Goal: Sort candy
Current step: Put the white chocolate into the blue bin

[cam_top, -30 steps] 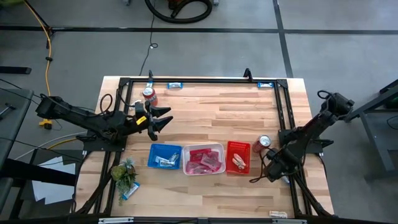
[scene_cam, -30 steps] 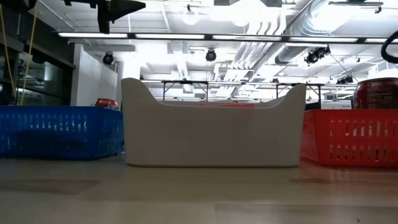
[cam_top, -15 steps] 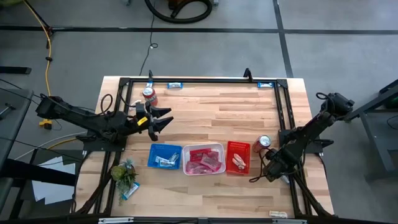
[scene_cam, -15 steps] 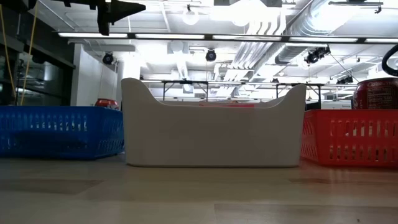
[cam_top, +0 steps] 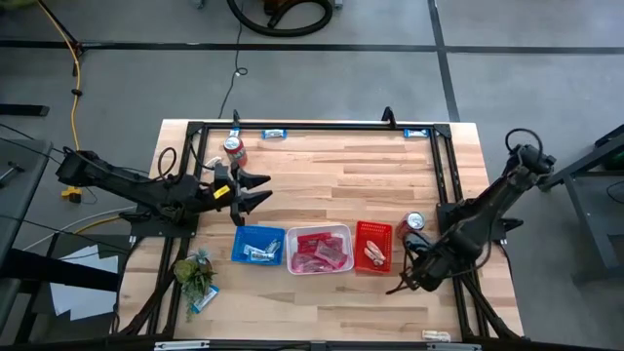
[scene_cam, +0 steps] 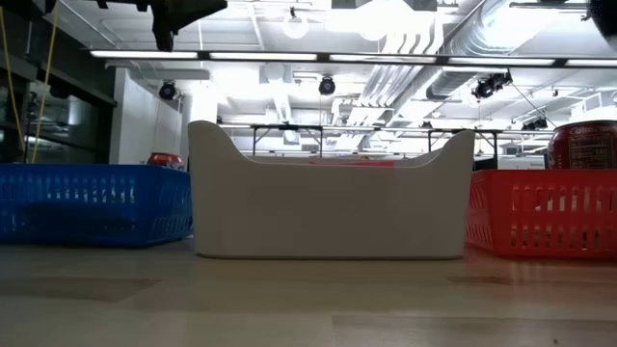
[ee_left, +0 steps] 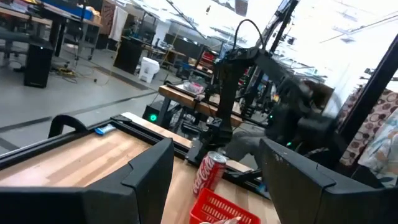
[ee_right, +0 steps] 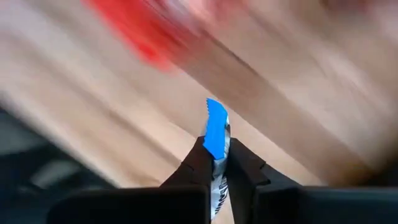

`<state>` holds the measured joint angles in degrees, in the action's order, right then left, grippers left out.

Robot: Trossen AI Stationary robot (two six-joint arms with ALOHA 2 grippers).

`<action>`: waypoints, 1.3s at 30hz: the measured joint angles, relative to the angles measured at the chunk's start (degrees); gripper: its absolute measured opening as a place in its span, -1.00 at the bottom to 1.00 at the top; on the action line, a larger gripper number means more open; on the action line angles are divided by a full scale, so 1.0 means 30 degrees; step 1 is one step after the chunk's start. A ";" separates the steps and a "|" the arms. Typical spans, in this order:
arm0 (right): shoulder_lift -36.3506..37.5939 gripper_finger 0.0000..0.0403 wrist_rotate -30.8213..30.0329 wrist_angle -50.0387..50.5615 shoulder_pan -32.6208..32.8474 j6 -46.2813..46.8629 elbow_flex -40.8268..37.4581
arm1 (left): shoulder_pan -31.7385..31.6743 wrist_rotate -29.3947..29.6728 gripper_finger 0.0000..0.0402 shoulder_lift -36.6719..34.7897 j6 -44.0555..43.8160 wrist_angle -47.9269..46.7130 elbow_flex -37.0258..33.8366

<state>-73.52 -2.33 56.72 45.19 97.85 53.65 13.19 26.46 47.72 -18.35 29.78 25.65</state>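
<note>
My right gripper [ee_right: 214,163] has its jaws pinched tight on a blue-and-white candy bar [ee_right: 216,132], whose blue serrated end stands up past the fingertips; in the high view that gripper [cam_top: 402,283] sits low near the table's front right, just in front of the red tray [cam_top: 373,246] and apart from it; a red soda can [cam_top: 415,222] stands just behind that tray's right corner; the red tray holds a few pale sweets, the clear tray [cam_top: 319,250] beside it holds pink packets [cam_top: 320,253], and the blue tray [cam_top: 258,244] to the left holds a blue-and-white bar [cam_top: 261,253]; my left gripper [cam_top: 255,190] hangs above the wooden table [cam_top: 351,171] behind the blue tray, jaws spread wide with nothing between them; a second soda can [cam_top: 234,147] stands at the back left, and a small green plant [cam_top: 194,272] sits at the front left corner; from table height I see the three trays in a row, blue [scene_cam: 92,202], pale [scene_cam: 330,198], red [scene_cam: 545,210]
</note>
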 joint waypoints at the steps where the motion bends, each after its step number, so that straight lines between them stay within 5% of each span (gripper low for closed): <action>1: 0.0010 -0.96 -0.1635 -0.0109 0.0000 -0.0715 0.0840 | 0.0000 0.0000 0.11 0.0000 0.0006 0.0009 0.0000; 6: 0.0010 -0.95 -1.0848 -0.2730 -0.0376 -0.5334 0.3567 | -0.0007 0.0007 0.11 0.0007 0.0364 0.0000 0.0000; 9: 0.0010 -0.98 -1.3531 -0.6258 -0.1121 -0.9800 0.4006 | -0.0001 -0.0007 0.11 0.0007 0.0350 -0.0001 0.0000; 15: -0.0548 -0.98 -1.1426 -1.2356 -0.3834 -1.6924 0.4006 | -0.0015 -0.1623 0.11 0.0015 -0.0245 0.0006 0.0000; 21: -0.2355 -0.98 -0.7672 -1.8125 -0.6507 -2.1363 0.4006 | 0.0006 -0.6909 0.11 0.0020 -0.1898 0.0006 0.0000; 29: -0.5620 -0.98 -0.4639 -2.5991 -0.8630 -2.5451 0.3998 | -0.0014 -0.7104 0.11 0.1053 -0.2886 -0.0009 -0.0007; 39: -0.6751 -0.98 -0.5246 -2.6853 -1.0023 -2.6555 0.3998 | 0.0730 -0.6766 0.11 0.3405 -0.0672 0.0312 0.0556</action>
<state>-93.78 -18.07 -23.83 15.12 18.19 65.65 15.38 6.16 57.94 -20.37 30.72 27.32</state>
